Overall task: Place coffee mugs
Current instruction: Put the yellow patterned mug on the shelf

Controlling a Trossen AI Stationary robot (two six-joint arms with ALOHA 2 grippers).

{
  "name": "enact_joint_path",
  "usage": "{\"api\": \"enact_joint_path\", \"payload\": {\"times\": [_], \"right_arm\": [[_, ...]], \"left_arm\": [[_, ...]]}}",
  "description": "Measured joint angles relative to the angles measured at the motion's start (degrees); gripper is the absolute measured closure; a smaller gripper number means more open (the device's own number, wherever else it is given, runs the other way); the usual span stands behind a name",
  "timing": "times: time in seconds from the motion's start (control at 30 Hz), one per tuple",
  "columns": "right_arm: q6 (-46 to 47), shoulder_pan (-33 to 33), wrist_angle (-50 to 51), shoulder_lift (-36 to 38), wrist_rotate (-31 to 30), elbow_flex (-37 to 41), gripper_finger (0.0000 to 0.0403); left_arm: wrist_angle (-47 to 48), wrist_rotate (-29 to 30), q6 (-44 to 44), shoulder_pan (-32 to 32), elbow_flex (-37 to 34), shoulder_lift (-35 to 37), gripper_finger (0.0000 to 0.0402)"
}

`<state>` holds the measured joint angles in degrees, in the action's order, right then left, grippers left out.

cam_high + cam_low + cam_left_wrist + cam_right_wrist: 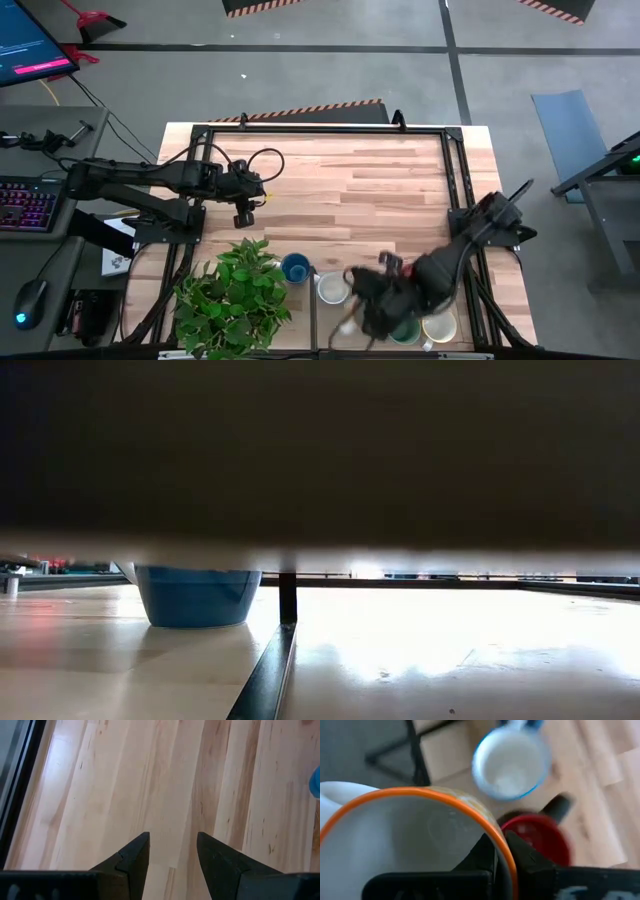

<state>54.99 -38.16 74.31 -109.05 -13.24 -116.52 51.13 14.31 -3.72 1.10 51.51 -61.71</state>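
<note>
My right gripper is shut on an orange mug with a white inside, near the table's front edge. In the high view the blurred right arm covers that mug. Below it in the right wrist view stand a blue-rimmed mug and a dark red mug. A blue mug, a white mug, a green mug and a cream mug stand upright on the wood. My left gripper hangs open over bare wood at the left, touching nothing. My right gripper pinches the orange mug's rim wall, one finger inside the mug and the other outside. The fingers come from above, slanting down. The mug's mouth faces up toward the camera; its base is hidden.
A leafy potted plant stands at the front left, beside the blue mug. A black frame runs around the table top, and a black bar crosses the front part. Bare wood lies between the arms.
</note>
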Motion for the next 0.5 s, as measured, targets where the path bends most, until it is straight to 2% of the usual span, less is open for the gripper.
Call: {"api": "enact_joint_path", "payload": {"times": [0.2,0.5], "right_arm": [[-1.5,-3.0,-1.0,-4.8,1.4,-5.2,0.0403],[-5.8,-2.1,1.1,-11.4,3.8,-9.3,0.0403]], "left_arm": [[0.0,0.0,1.4,0.0,0.0,0.0,0.0248],[0.0,0.0,1.4,0.0,0.0,0.0,0.0248]]}}
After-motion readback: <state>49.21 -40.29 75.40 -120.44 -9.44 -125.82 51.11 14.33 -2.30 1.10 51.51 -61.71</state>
